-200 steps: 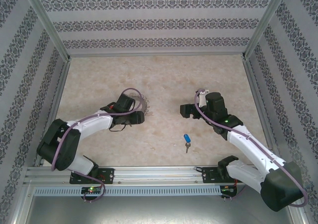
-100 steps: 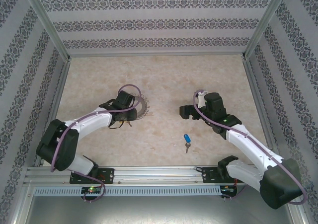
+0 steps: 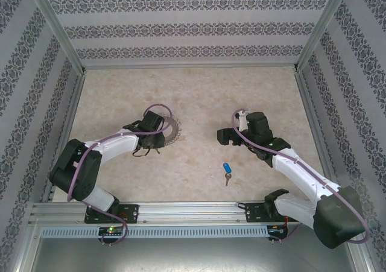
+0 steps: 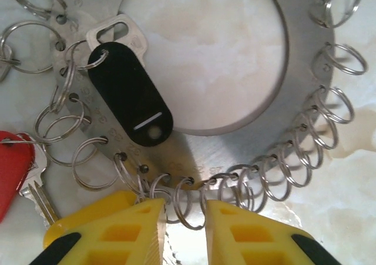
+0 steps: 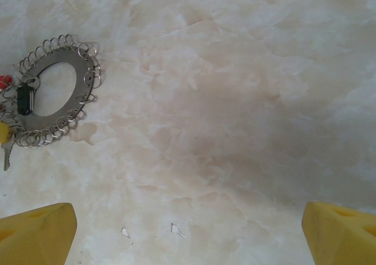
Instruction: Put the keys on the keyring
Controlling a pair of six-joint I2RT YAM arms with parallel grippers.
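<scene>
The keyring (image 4: 247, 141), a flat grey ring fringed with wire loops, lies on the table (image 3: 171, 129). A black-tagged key (image 4: 130, 94) and a red-capped key (image 4: 14, 165) hang on its loops. My left gripper (image 4: 185, 218) is at the ring's near rim, its yellow fingers closed to a narrow gap on one wire loop (image 4: 189, 203). A blue-capped key (image 3: 227, 168) lies loose on the table, nearer the arm bases. My right gripper (image 3: 224, 134) hovers open to the right of the ring, over bare table (image 5: 188, 230), with the keyring (image 5: 79, 103) at the far left of its view.
The beige marbled table (image 3: 199, 91) is fenced by patterned walls at the back and both sides. A metal rail (image 3: 193, 210) with the arm bases runs along the near edge. Small chips (image 5: 176, 230) mark the surface under the right gripper.
The left gripper has shifted slightly towards the ring and its fingers have drawn together on a loop. The right arm has barely moved, and the blue key lies where it was.
</scene>
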